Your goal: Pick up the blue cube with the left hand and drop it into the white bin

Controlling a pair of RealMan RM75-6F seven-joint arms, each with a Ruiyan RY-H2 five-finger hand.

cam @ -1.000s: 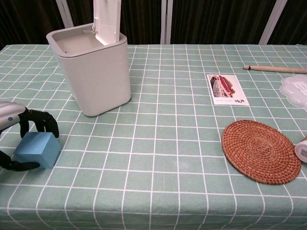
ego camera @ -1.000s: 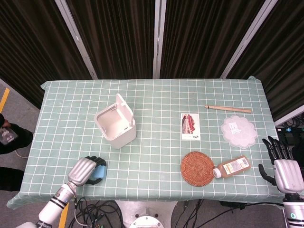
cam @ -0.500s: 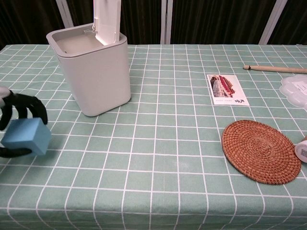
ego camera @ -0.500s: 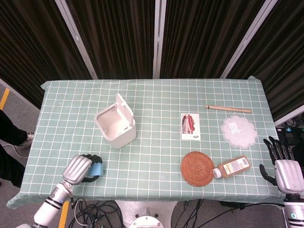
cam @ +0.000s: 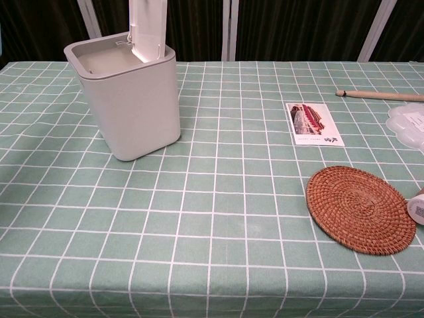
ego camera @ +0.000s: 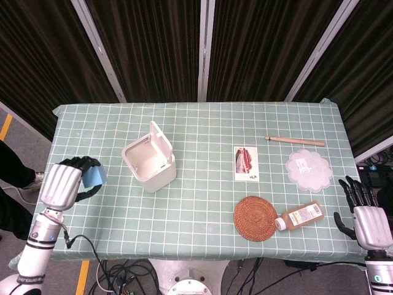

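In the head view my left hand [ego camera: 63,183] is raised above the table's left edge and grips the blue cube [ego camera: 94,177], whose face shows between the dark fingers. The white bin [ego camera: 149,161] stands to the right of that hand with its lid [ego camera: 159,138] flipped up; the bin [cam: 126,96] also fills the upper left of the chest view, where neither the cube nor my left hand shows. My right hand [ego camera: 363,215] hangs open off the table's right front corner, holding nothing.
A round woven coaster [ego camera: 254,217], a brown bottle [ego camera: 299,216] lying on its side, a white scalloped dish [ego camera: 308,168], a wooden stick [ego camera: 295,141] and a picture card [ego camera: 245,163] lie on the right half of the green checked tablecloth [ego camera: 196,129].
My left hand has lifted the blue cube off the table's front left and carried it up and back, out of the chest view. The right hand has stayed put.
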